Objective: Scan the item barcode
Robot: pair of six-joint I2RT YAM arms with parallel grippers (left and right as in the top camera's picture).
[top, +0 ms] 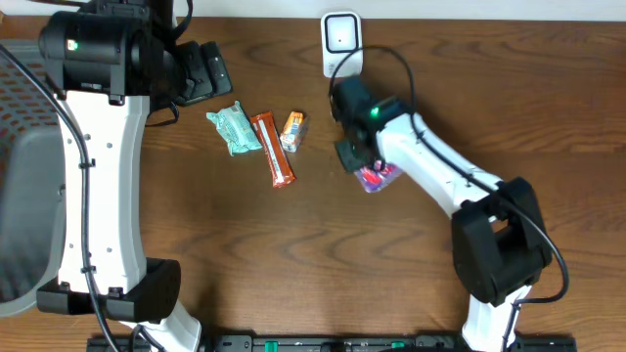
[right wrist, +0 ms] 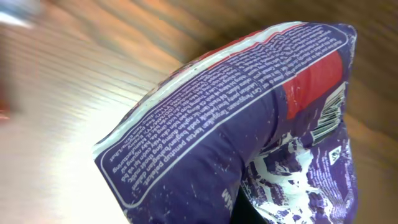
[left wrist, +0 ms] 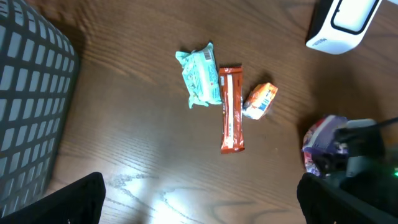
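The right gripper point(top: 360, 164) stands near the middle of the table point(top: 323, 254) with its jaws pressed together on the purple packet point(top: 378, 178), which is the item to be scanned. The packet lies directly beneath and just to the near side of that gripper, with one end sticking out from under it. In the right wrist view the purple packet point(right wrist: 249, 124) fills about half of the frame, bulging up close to the camera. Its white small print faces up, and a red panel and a barcode point(right wrist: 329, 118) sit at its right edge. A dark fingertip of the gripper can be made out at the bottom centre. The white scanner point(top: 339, 39) stands upright beyond the right gripper at the far edge of the table, near it but not touching. The left gripper point(top: 217, 72) hangs over the far left part of the table with its jaws spread wide and holding nothing. In the left wrist view its two dark fingertips point(left wrist: 81, 199) appear at the bottom corners. Ahead of the left gripper lie three items in a row: a green packet point(left wrist: 200, 78), an orange-red bar point(left wrist: 231, 109) touching it, and a small orange packet point(left wrist: 261, 99) just beside the bar. A grey mesh basket point(left wrist: 31, 93) sits to that gripper's left.
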